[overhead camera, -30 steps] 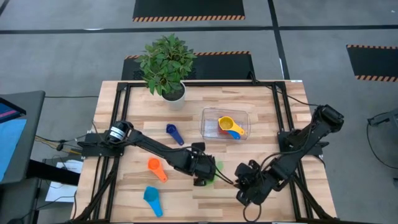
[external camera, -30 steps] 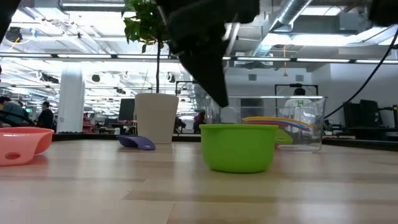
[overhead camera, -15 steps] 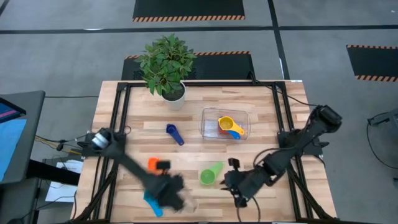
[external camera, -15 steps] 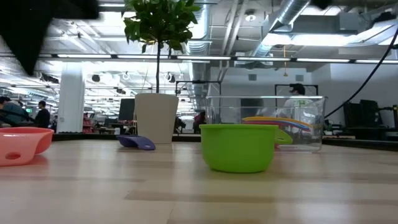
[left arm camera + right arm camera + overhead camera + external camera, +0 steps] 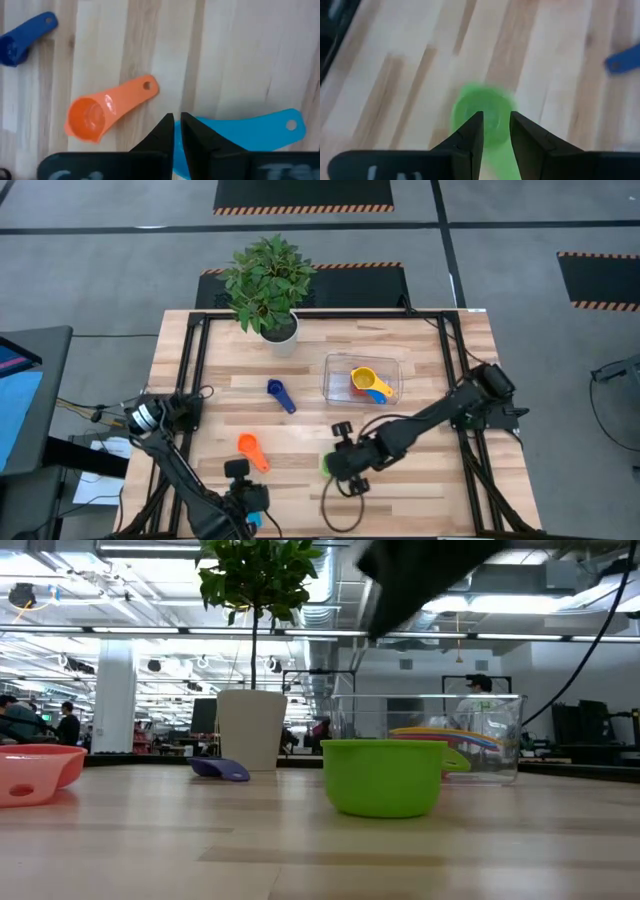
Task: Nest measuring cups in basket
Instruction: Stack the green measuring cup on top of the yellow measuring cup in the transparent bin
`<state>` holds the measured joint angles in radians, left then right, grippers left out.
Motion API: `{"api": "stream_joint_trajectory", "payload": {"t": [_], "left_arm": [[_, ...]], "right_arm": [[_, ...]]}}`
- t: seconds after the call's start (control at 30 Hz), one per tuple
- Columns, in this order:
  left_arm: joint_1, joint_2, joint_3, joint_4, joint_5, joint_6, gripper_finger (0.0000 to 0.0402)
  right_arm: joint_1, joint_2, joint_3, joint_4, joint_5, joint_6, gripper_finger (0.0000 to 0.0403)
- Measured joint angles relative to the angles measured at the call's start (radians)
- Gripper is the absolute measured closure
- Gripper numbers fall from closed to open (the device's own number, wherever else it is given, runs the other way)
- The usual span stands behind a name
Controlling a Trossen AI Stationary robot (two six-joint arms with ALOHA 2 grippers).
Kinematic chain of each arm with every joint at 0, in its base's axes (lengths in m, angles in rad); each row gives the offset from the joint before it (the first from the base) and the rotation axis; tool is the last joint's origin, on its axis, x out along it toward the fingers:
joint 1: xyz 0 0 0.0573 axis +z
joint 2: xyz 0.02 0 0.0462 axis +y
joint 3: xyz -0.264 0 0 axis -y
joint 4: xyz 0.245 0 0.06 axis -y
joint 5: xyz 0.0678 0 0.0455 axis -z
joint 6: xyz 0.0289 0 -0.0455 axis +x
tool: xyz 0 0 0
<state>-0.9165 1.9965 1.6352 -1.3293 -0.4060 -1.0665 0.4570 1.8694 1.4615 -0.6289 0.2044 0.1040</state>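
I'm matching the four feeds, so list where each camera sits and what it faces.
High: overhead, straight down; both arms, basket, plant.
Low: table height, level across; green cup, a dark arm part above.
Left wrist: down past the left gripper; orange cup, light blue cup.
Right wrist: down past the right gripper onto the green cup.
Shared: green cup in low and right wrist.

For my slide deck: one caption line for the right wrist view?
Right claw, slightly open, poised above the green cup on the wooden table.

green cup (image 5: 383,776) upright, yellow cup (image 5: 364,379) in basket (image 5: 336,364)
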Motion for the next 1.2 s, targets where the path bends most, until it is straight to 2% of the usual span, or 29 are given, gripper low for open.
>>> {"api": "stream_joint_trajectory", "payload": {"t": [0.1,0.23,0.4,0.73,1.1,1.2], "left_arm": [[0.0,0.0,0.0,0.0,0.001,-0.03,0.038],[-0.009,0.0,0.0,0.004,0.011,-0.064,0.038],[-0.026,0.0,0.0,0.003,0.017,-0.107,0.038],[-0.027,0.0,0.0,0.011,0.044,-0.115,0.038],[-0.027,0.0,0.0,0.013,0.044,-0.131,0.038],[-0.027,0.001,0.0,0.013,0.043,-0.131,0.038]], "right_arm": [[-0.026,0.05,0.069,-0.012,-0.001,-0.037,0.0285],[-0.05,0.125,0.122,-0.05,-0.075,-0.129,0.028],[-0.07,0.194,0.169,-0.117,-0.095,-0.133,0.0256],[-0.111,0.2,0.176,-0.123,-0.072,-0.165,0.0223],[-0.118,0.271,0.173,-0.161,-0.098,-0.169,0.0227],[-0.126,0.297,0.177,-0.122,-0.102,-0.159,0.0227]]}}
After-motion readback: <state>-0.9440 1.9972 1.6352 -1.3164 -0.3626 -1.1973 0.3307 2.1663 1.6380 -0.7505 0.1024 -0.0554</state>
